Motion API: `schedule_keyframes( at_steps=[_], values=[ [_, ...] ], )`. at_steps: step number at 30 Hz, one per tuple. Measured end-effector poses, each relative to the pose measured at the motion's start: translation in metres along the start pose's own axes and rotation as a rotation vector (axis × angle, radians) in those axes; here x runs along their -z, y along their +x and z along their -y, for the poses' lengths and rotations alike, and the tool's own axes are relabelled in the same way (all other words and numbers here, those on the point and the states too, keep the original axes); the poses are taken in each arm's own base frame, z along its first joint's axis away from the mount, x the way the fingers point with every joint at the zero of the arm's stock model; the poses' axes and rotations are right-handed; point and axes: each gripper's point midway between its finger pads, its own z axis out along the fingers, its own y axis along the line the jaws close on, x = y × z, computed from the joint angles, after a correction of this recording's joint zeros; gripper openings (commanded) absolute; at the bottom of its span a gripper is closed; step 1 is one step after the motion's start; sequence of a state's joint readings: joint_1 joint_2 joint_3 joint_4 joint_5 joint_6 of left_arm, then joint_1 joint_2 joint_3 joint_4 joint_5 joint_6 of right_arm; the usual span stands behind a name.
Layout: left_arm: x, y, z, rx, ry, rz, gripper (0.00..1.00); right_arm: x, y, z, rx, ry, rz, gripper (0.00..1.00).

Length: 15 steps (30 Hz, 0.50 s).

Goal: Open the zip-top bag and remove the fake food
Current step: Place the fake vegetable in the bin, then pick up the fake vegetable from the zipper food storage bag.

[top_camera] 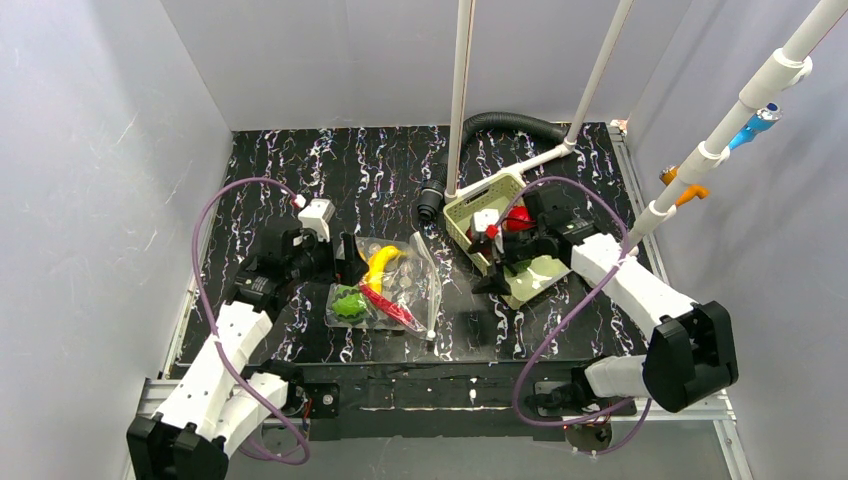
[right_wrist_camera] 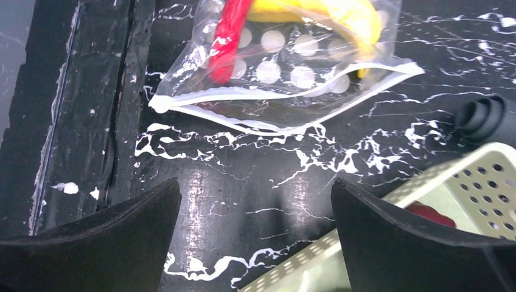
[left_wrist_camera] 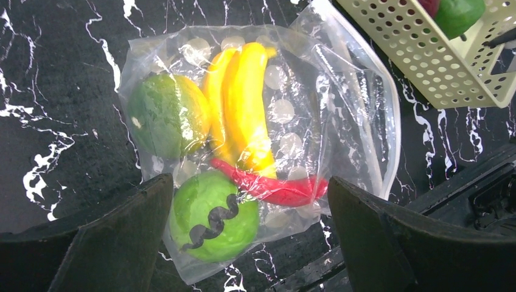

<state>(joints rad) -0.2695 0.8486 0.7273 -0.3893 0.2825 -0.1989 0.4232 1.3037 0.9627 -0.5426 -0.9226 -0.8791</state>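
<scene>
The zip-top bag [top_camera: 388,285] lies flat on the desk [top_camera: 300,165] between the arms with the bananas [left_wrist_camera: 243,103] and chili [left_wrist_camera: 274,190] inside, and the left end effector [top_camera: 349,259] and right end effector [right_wrist_camera: 255,210] both stand wide and empty, so opening seems the step in hand, calling for a pinch on each lip of the zip edge.

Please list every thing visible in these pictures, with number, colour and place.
zip-top bag: one, clear with white dots, on the table
bananas: two, yellow, inside the bag
chili: one, red, inside the bag
round fruits: two, green, inside the bag
basket: one, pale green, right of the bag
basket fruits: at least three, two red and one green, inside the basket
hose: one, black, behind the basket
left gripper: one, black, open above the bag
right gripper: one, black, open between bag and basket
</scene>
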Motion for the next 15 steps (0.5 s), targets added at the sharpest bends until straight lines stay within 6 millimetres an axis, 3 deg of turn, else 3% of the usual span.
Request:
schedule_keyframes(
  at_steps=[10, 15],
  values=[
    [-0.013, 0.015, -0.008, 0.052, -0.018, -0.089, 0.98, -0.037, 0.024, -0.018, 0.055, -0.073, -0.129, 0.98],
    [-0.016, 0.019, -0.005, 0.064, 0.002, -0.111, 0.96, -0.054, 0.028, -0.018, 0.080, -0.064, -0.161, 0.91]
  ],
)
